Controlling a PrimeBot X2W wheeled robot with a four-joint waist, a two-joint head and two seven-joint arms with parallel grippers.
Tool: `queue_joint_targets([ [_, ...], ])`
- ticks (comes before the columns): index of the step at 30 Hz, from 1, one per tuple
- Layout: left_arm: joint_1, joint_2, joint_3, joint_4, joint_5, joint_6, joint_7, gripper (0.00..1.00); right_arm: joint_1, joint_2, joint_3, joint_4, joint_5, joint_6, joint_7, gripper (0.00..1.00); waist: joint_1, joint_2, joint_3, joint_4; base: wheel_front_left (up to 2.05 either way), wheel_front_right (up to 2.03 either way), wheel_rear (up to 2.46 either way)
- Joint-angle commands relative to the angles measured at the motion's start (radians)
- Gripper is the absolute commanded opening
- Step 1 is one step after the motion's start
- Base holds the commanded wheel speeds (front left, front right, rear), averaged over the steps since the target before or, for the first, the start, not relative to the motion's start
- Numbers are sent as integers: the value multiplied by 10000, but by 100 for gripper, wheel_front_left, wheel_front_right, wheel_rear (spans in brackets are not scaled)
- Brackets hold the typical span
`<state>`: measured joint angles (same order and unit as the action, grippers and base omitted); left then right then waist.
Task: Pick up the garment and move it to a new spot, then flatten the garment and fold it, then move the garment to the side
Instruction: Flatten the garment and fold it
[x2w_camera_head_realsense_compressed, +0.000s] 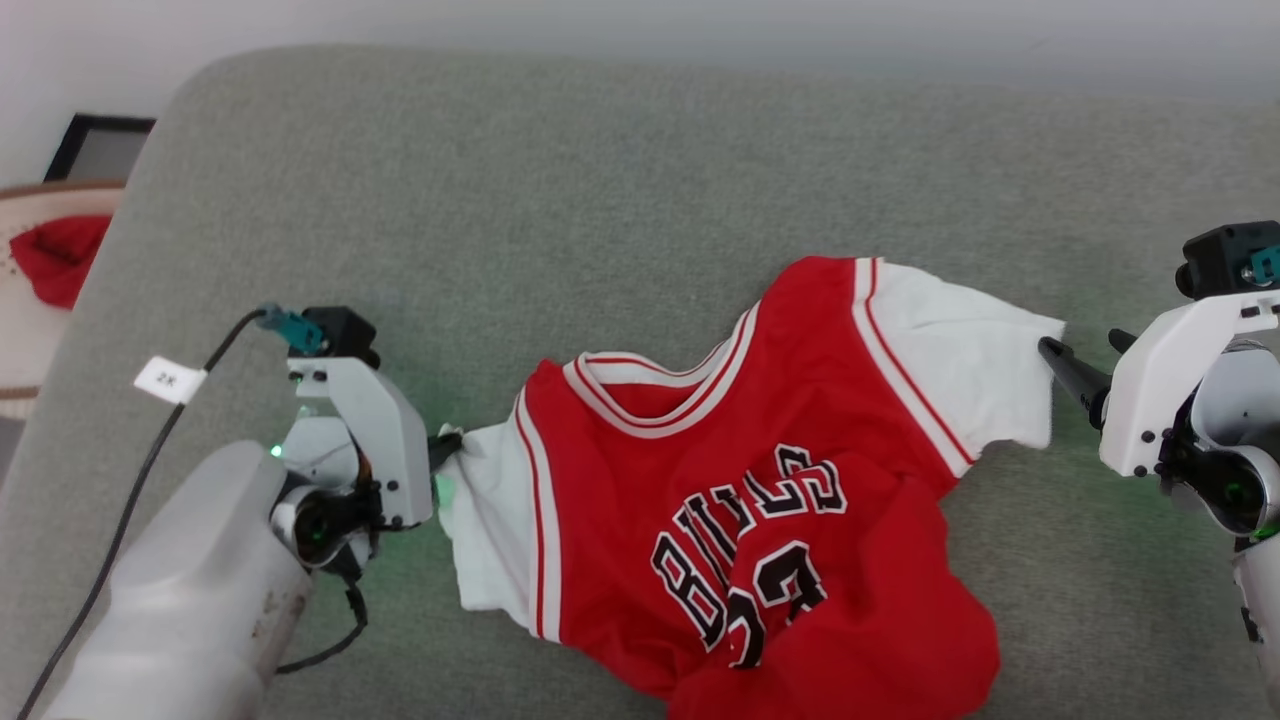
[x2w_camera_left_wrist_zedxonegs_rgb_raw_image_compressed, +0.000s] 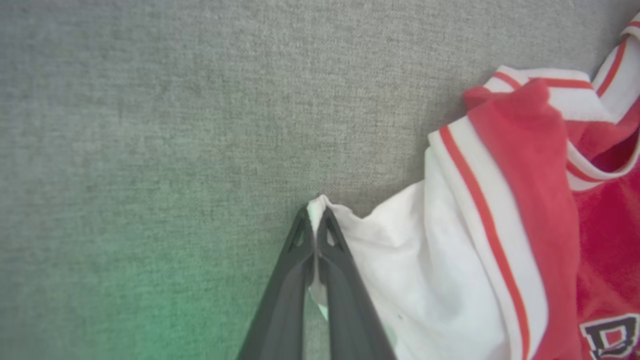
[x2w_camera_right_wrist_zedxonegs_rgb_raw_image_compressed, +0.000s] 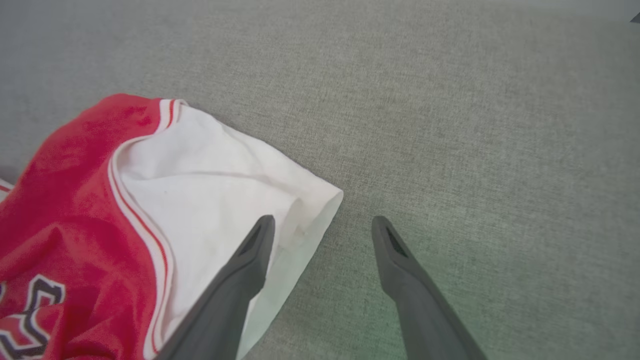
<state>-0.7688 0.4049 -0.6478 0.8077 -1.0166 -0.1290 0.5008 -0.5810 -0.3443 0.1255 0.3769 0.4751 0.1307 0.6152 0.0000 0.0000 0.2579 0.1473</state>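
Looking down through the head camera, I see the garment (x2w_camera_head_realsense_compressed: 760, 480), a red T-shirt with white short sleeves and black-and-white chest lettering. It lies rumpled across the centre and lower middle of the frame on a grey fabric-covered bench (x2w_camera_head_realsense_compressed: 600, 170). Its lower part is bunched up toward the bottom edge.

At the lower left of the frame, my left hand (x2w_camera_head_realsense_compressed: 450, 445) is pinched tight on the edge of one white sleeve. In the left wrist view, the two dark fingers (x2w_camera_left_wrist_zedxonegs_rgb_raw_image_compressed: 292, 270) press together at the bottom centre with a small peak of white cloth caught between them.

At the right edge of the head view, my right hand (x2w_camera_head_realsense_compressed: 1080, 345) is spread wide beside the tip of the other white sleeve. In the right wrist view, one finger (x2w_camera_right_wrist_zedxonegs_rgb_raw_image_compressed: 240, 280) crosses the sleeve's hem and the other sits over bare grey fabric. I cannot tell whether either finger touches the cloth.

At the upper left of the head view, off the bench, a cream basket (x2w_camera_head_realsense_compressed: 30, 330) holds a small red cloth (x2w_camera_head_realsense_compressed: 55, 255).
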Motion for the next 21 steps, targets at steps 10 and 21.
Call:
queue_joint_targets([
  [10, -265, -295, -421, 71, -195, 12, -194, 0, -898, 274, 269, 1944, 324, 1, 884, 100, 0, 0, 751, 473, 0, 0, 0],
  [21, -725, 13, -609, 212, -618, 32, -89, 0, -2076, 386, 389, 3052, 898, 1, 1841, 0, 0, 0, 663, 393, 0, 0, 0],
])
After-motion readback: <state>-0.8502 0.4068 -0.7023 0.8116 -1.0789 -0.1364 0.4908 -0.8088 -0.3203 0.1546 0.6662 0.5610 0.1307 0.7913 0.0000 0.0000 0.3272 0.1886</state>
